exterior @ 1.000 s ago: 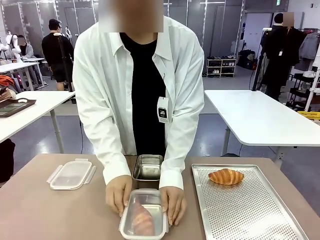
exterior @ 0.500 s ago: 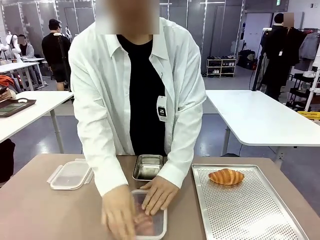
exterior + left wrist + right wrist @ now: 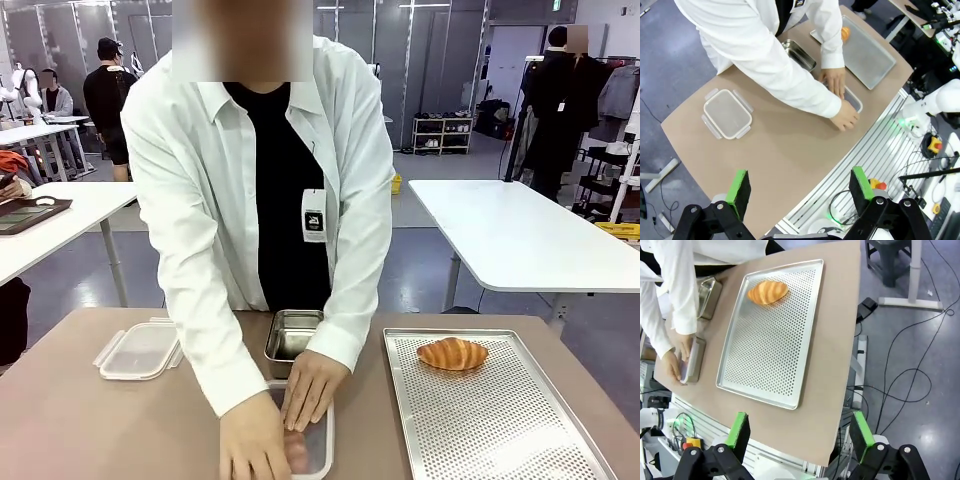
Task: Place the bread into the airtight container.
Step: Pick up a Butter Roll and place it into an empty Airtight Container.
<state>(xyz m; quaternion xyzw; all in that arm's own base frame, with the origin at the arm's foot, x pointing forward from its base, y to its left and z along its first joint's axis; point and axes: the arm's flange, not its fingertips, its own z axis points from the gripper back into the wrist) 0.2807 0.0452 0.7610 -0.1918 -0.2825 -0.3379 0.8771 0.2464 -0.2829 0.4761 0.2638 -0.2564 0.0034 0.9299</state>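
A golden croissant lies at the far end of the perforated metal tray; it also shows in the right wrist view and the left wrist view. A clear-lidded container with a reddish piece of bread inside sits at the table's near edge. The person's two hands rest on top of it and hide most of it. My left gripper hangs open high above the table. My right gripper is open too, above the table's right end.
An open steel tin stands just behind the covered container. A clear plastic lid with clip flaps lies at the left. The person leans over the table's middle. Cables and a rail run along the robot's side.
The person's hands moved from the container's two sides onto its top and near edge. The person has leaned further to picture left. The croissant has not moved.
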